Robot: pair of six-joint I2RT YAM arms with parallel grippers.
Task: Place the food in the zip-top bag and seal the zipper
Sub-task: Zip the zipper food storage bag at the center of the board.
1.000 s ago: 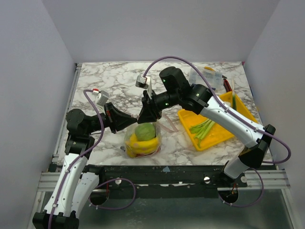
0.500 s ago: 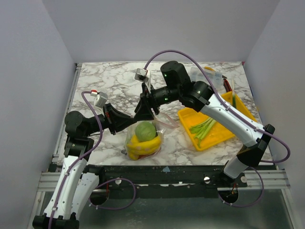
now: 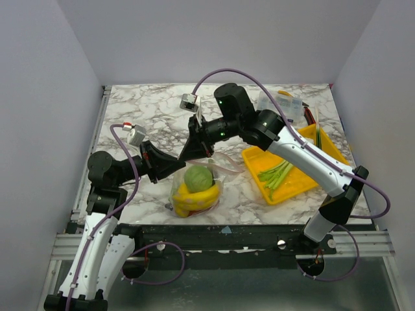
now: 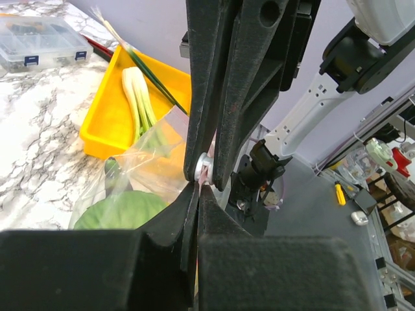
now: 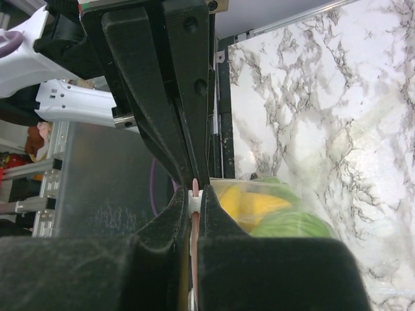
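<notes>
Top external: zipper (image 3: 215,166) runs left-right atop the zip-top bag (image 3: 211,194).

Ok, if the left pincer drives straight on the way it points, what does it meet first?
The right pincer, tip to tip with the left pincer; both are shut on the zipper. Contact looks near-immediate, though the gap is hard to judge.

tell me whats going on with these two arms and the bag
Two robot arms are working on a clear bag near the front edge of the table. The left gripper and right gripper are both pinched shut on its pink zipper, close together. A round green vegetable and yellow bananas are already inside. Whether the zipper is fully sealed can't be told. A yellow tray with green stalks sits off to the right.
</notes>
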